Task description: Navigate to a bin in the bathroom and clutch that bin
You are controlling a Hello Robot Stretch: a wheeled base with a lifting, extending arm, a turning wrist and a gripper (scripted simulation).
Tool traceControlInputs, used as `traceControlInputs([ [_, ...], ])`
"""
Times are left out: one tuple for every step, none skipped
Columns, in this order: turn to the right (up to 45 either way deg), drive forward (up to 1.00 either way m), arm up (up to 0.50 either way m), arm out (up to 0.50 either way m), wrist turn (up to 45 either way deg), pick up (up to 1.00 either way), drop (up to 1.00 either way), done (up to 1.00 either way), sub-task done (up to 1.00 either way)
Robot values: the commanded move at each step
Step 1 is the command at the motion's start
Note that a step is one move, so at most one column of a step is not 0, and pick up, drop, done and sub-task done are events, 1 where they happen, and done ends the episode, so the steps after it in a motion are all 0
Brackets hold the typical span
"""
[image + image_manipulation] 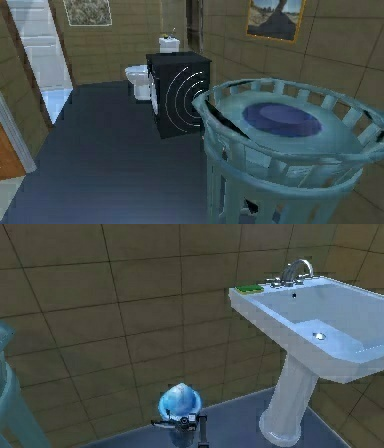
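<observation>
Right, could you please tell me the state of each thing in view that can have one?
bin: upright, no lid, a dark blue oval thing seen inside.
toilet: too small to tell whether the lid is up.
black appliance: upright, front appears shut.
faucet: no water running.
sink: basin empty.
jaws: a pale blue rounded thing sits at them; cannot tell whether it is held.
</observation>
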Motion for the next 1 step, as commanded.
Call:
traceControlInputs([
  [0.0, 0.0, 0.0, 0.0, 36.0, 0.0, 0.0, 0.0, 0.0],
])
